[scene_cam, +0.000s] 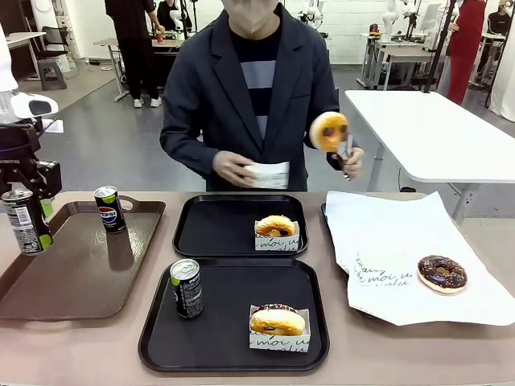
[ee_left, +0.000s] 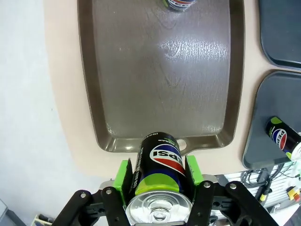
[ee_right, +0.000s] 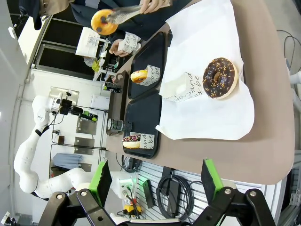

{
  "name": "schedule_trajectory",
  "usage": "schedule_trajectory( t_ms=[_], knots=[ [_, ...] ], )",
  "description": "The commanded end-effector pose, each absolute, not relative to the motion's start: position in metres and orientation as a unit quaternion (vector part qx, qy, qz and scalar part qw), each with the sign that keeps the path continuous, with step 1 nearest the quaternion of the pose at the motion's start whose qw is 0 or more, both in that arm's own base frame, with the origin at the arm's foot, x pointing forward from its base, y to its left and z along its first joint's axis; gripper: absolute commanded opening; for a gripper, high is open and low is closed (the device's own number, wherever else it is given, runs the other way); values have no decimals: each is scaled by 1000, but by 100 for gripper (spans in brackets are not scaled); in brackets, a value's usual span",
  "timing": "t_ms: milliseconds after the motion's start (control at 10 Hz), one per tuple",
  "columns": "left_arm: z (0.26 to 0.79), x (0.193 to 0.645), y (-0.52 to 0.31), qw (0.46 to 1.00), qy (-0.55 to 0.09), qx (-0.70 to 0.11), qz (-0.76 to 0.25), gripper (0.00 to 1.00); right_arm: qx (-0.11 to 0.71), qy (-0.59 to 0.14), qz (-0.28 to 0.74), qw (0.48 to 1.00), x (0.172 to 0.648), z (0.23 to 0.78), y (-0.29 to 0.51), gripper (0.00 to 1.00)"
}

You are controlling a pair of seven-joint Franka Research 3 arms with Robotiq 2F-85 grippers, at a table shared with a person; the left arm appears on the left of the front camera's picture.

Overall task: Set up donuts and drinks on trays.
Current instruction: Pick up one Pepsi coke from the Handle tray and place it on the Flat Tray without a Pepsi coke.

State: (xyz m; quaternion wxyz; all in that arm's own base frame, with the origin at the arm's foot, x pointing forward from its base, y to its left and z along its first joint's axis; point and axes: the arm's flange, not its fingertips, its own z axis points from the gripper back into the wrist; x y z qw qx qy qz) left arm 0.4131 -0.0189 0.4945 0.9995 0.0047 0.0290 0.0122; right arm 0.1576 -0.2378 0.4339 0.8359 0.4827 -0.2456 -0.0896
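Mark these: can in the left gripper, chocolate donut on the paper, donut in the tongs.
held can (scene_cam: 22,223), front view, label at mid-body
chocolate donut (scene_cam: 453,277), front view, icing right of the hole
tongs donut (scene_cam: 320,133), front view, glaze left of the hole

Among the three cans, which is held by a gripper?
The black-and-green can clamped in the left gripper. The second can stands free on the brown tray, the third can on the near black tray.

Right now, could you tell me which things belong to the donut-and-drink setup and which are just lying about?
Belongs: near black tray, far black tray, near donut, far donut, tong-held donut, chocolate donut, green-marked can, second can in the left gripper.
Lying about: brown tray, blue-logo Pepsi can, white paper.
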Motion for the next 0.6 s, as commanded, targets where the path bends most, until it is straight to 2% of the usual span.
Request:
schedule_trajectory(
  t_ms=[0, 300, 500],
  knots=[
    [503, 413, -42, 1000, 1, -7, 7, 57, 493, -259, -84, 826, 161, 436, -239, 100],
    [516, 452, -109, 1000, -20, -6, -18, 57, 493, -259, -84, 826, 161, 436, -239, 100],
    [502, 472, -148, 999, -33, -18, -37, 57, 493, -259, -84, 826, 161, 436, -239, 100]
  ],
)
